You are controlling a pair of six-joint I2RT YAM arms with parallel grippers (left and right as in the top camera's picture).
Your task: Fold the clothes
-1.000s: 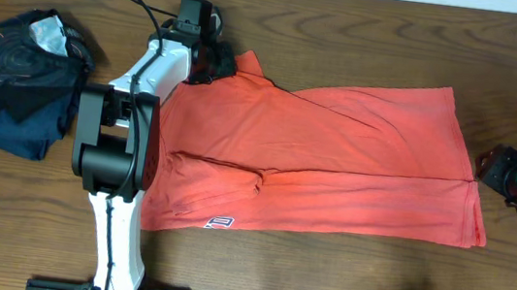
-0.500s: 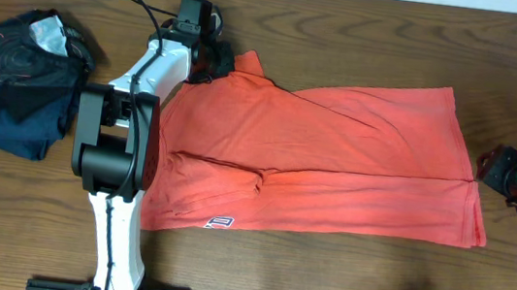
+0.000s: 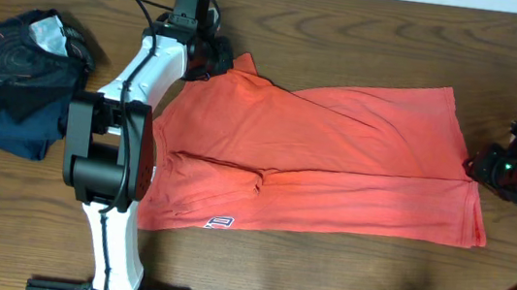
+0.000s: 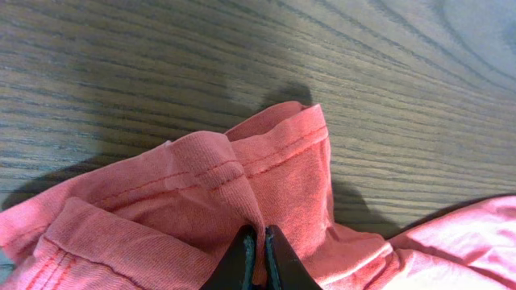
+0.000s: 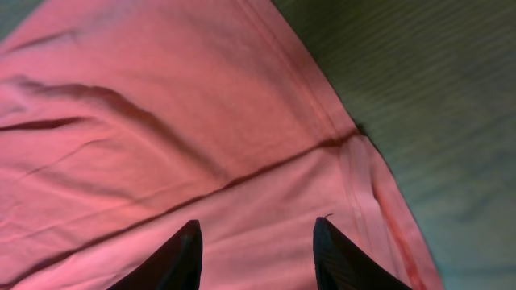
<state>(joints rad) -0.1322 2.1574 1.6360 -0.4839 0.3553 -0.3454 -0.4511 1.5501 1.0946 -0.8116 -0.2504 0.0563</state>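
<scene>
The coral-red T-shirt [image 3: 334, 163] lies spread across the middle of the table, partly folded lengthwise, with a small white mark near its front-left corner. My left gripper [image 3: 217, 59] is at the shirt's far-left corner, shut on a fold of its hemmed edge; the pinched cloth [image 4: 242, 185] bunches up in front of the closed fingers [image 4: 260, 242]. My right gripper [image 3: 478, 168] is at the shirt's right edge. In the right wrist view its fingers [image 5: 258, 242] are part open over the shirt [image 5: 161, 121] beside the hem, holding nothing.
A dark navy garment [image 3: 13, 73] with a printed design lies crumpled at the table's left edge. The left arm reaches over the shirt's left side. Bare wood [image 3: 368, 40] runs along the far side.
My right gripper has moved in to the left, over the shirt's right edge. The left gripper has shifted slightly toward the far left, now pinching the corner.
</scene>
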